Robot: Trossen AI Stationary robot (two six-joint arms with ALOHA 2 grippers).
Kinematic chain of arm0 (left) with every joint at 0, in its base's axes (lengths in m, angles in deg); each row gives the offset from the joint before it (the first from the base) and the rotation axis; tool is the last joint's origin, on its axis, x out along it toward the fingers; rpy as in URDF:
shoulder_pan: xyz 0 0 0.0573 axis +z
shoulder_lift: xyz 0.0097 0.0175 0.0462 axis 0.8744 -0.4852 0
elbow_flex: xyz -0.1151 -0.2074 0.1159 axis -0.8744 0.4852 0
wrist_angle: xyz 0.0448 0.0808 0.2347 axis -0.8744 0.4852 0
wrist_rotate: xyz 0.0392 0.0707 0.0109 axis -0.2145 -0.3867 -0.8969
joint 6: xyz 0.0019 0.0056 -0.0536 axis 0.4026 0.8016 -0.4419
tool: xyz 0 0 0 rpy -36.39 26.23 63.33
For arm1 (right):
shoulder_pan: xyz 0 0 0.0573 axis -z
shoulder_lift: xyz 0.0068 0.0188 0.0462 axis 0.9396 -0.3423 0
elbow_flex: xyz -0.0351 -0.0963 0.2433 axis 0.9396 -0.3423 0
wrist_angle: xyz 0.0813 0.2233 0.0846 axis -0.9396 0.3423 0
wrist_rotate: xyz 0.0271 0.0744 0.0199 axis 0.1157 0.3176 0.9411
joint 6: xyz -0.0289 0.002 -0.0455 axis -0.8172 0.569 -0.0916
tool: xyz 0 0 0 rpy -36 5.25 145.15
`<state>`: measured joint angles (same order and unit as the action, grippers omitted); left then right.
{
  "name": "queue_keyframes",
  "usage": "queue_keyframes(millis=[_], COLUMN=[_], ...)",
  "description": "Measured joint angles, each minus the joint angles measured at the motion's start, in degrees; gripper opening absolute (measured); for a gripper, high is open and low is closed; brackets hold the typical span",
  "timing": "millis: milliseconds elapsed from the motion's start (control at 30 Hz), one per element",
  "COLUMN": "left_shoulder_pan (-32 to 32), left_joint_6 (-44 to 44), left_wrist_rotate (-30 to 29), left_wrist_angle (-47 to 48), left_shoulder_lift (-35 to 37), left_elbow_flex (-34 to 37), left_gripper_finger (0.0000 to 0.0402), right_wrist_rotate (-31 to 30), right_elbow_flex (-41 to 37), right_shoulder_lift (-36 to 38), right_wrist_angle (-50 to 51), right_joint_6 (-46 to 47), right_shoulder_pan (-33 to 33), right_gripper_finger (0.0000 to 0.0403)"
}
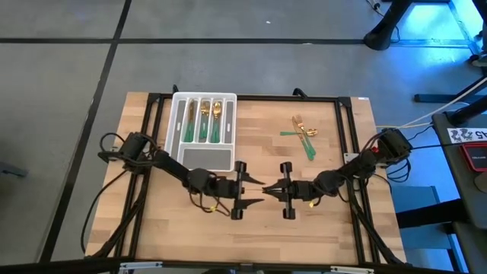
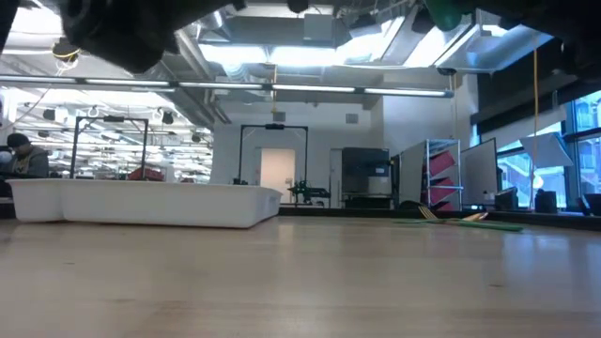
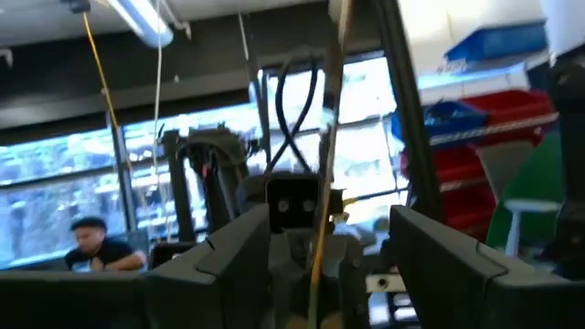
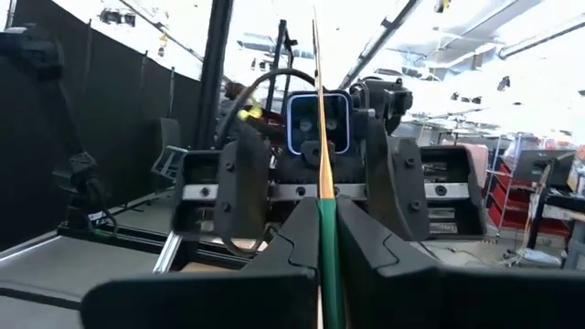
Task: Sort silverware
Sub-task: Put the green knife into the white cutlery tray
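A white plastic tray with long slots (image 1: 199, 156) sits on a light wooden table (image 1: 251, 228), near the far left part. A black metal frame (image 1: 346, 122) runs around the table edge. The floor is grey (image 1: 61, 91). Far back in the room, a person in a dark top (image 3: 91, 249) sits. Red and blue bins (image 3: 498, 100) stand on shelves.

We note grey floor (image 1: 61, 114) crossed by dark seams, bright ceiling lights (image 2: 310, 56), a white doorway (image 2: 275, 174), windows (image 2: 573, 150), shelving (image 2: 441, 174), red bins (image 3: 475, 174).

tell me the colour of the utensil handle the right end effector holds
Green, clearest in right wrist view.
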<state>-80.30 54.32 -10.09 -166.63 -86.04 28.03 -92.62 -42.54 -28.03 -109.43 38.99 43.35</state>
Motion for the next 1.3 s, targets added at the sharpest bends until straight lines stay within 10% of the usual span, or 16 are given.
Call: queue_keyframes(millis=[300, 700, 1033, 1300], left_shoulder_pan=[0.4, -0.1, -0.7, -0.4], left_joint_6=[0.6, 1.5, -7.5, -11.7], left_wrist_rotate=[0.4, 2.1, -11.8, -12.4], left_wrist_angle=[5.7, 10.4, 39.2, 45.2], left_shoulder_lift=[0.0, 0.8, 10.0, 11.0], left_elbow_flex=[-2.1, -2.1, -2.0, -2.0], left_gripper_finger=[0.0183, 0.0013, 0.0006, 0.0004], right_wrist_rotate=[0.5, 1.3, -11.7, -10.9], right_elbow_flex=[0.0, 0.0, 0.0, 0.0], right_shoulder_lift=[0.0, 0.1, 0.1, 0.1], right_wrist_angle=[0.6, 4.5, 21.7, 30.8], right_joint_6=[0.8, 0.9, 4.5, 10.2], right_shoulder_pan=[0.8, 0.6, 0.8, 0.8], right_gripper_finger=[0.0016, 0.0024, 0.0077, 0.0155])
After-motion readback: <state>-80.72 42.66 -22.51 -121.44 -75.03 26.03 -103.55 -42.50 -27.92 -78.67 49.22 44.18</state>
